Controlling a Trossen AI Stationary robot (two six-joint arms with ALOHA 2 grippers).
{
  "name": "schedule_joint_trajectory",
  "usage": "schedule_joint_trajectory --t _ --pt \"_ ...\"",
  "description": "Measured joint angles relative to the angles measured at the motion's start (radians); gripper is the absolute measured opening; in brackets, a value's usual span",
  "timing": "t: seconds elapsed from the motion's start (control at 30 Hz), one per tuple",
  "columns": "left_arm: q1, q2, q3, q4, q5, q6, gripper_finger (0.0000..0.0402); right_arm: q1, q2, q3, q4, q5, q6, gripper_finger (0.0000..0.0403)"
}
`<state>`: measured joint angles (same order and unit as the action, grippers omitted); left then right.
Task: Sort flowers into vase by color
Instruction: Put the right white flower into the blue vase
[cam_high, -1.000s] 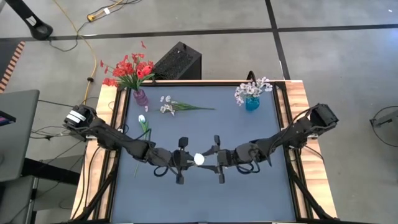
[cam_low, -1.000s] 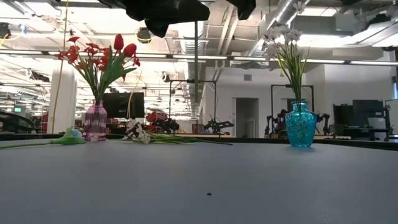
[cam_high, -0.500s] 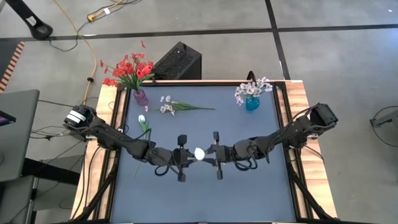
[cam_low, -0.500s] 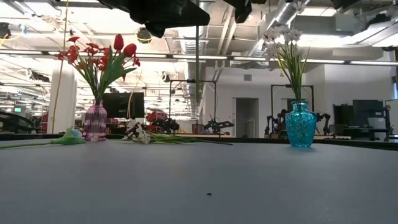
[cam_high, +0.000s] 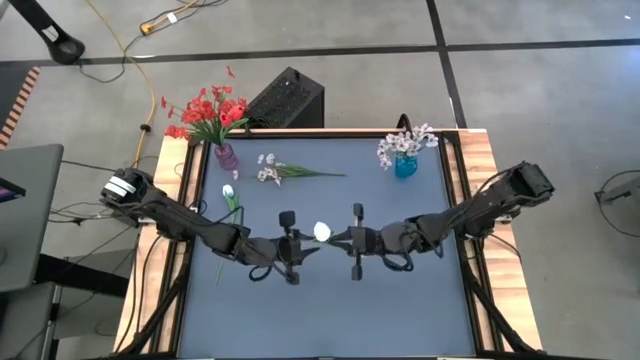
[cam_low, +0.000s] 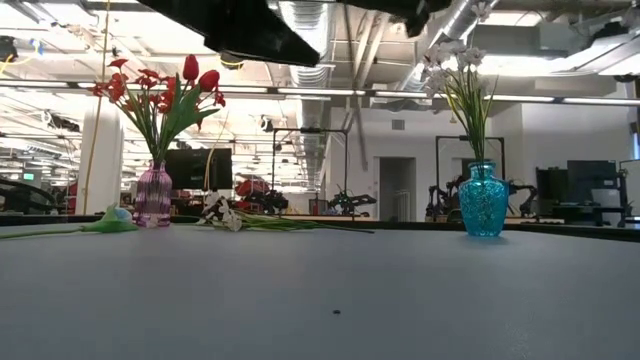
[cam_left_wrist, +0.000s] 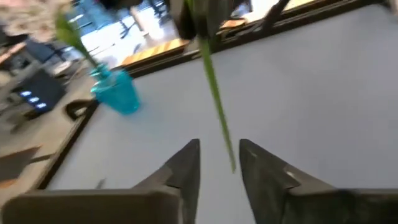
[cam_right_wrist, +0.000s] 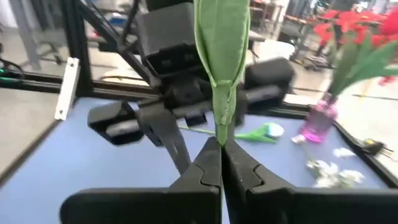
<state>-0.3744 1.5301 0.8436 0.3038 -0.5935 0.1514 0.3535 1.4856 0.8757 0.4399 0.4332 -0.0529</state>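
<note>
A flower with a white bloom (cam_high: 322, 232) and a thin green stem is held above the table's middle, between my two grippers. My right gripper (cam_right_wrist: 221, 155) is shut on its stem, below a long green leaf (cam_right_wrist: 221, 43). My left gripper (cam_left_wrist: 217, 163) is open, and the stem's free end (cam_left_wrist: 229, 155) hangs between its fingers, close to one of them. A pink vase (cam_high: 226, 156) with red flowers (cam_high: 205, 108) stands at the far left. A blue vase (cam_high: 404, 166) with white flowers stands at the far right. My right gripper pinches the thin stem (cam_right_wrist: 220, 135) between its two fingers, just below the leaf. The fingers come about level from the table's right and lie across the stem. The flower is lifted clear of the table.
A stem with small white blooms (cam_high: 285, 172) lies on the table between the vases. A tulip with a pale bloom (cam_high: 230, 198) lies near the left edge. A black box (cam_high: 285, 98) stands behind the far edge. The near half of the table is bare.
My right gripper has shut on the flower's stem and my left gripper has opened. Both grippers and the white bloom have shifted a little toward the table's far edge. The stem that hung straight down in the low view no longer does so.
</note>
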Motion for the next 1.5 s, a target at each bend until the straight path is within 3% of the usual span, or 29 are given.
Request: schedule_joint_trajectory --t 0.17,0.3,0.63,0.87,1.0,1.2,1.5 --pt "0.002 -0.122 -0.002 -0.177 -0.114 -0.047 0.0141 0.019 -0.133 -0.032 -0.117 0.050 0.000 0.0022" --pt "0.006 -0.235 -0.067 -0.195 -0.132 -0.052 0.0145 0.057 -0.262 -0.135 -0.154 0.207 0.030 0.0022" --pt "0.071 -0.437 -0.330 0.028 -0.115 -0.100 0.0145 0.123 -0.591 -0.310 -0.307 0.605 0.161 0.0022" --pt "0.078 -0.479 -0.407 0.126 -0.091 -0.109 0.0145 0.170 -0.794 -0.343 -0.596 0.906 0.362 0.0022" --pt "0.078 -0.478 -0.407 0.135 -0.067 -0.078 0.0145 0.160 -0.864 -0.343 -0.729 0.949 0.467 0.0022" --pt "0.078 -0.478 -0.407 0.133 -0.050 -0.066 0.0145 0.085 -0.922 -0.343 -0.769 1.096 0.463 0.0022" --pt "0.078 -0.477 -0.406 0.132 0.023 -0.087 0.0145 -0.153 -0.974 -0.342 -0.882 1.081 0.471 0.0022"
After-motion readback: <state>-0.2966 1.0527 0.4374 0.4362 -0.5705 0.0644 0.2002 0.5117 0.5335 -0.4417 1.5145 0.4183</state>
